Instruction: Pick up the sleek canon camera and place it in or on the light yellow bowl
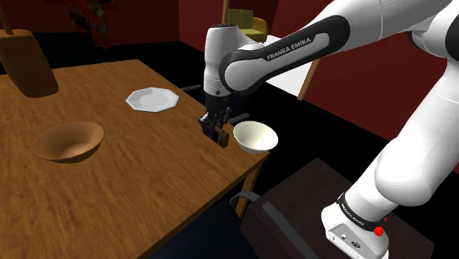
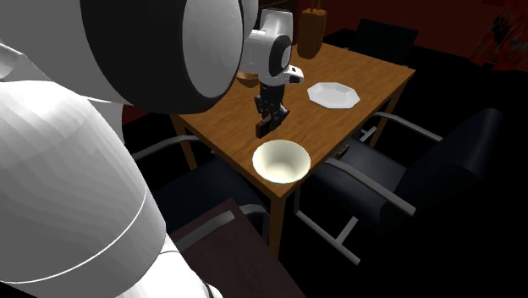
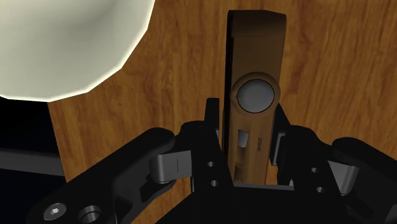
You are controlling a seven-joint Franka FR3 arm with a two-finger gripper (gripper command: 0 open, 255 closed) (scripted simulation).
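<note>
The slim brown box-shaped camera (image 3: pixel 256 57) is clasped between the fingers of the black two-finger tool (image 1: pixel 215 129) over the wooden bench (image 1: pixel 147 169), its long axis set along them, and the pale yellow round bowl (image 1: pixel 255 137) is seen just beside, toward the shoulder view's right.

Camera (image 3: pixel 254 44) showing brown all over, grey disc for the lens. Gripper (image 3: pixel 249 121), solid black. Table (image 3: pixel 172 83) is warm brown, streaked with wood grain. Pale bowl (image 3: pixel 57 44) reads creamy yellow-white. There's the brown bowl (image 1: pixel 68 141), tan inside, a white plate (image 1: pixel 151 98), and deep red walls (image 1: pixel 147 22).
</note>
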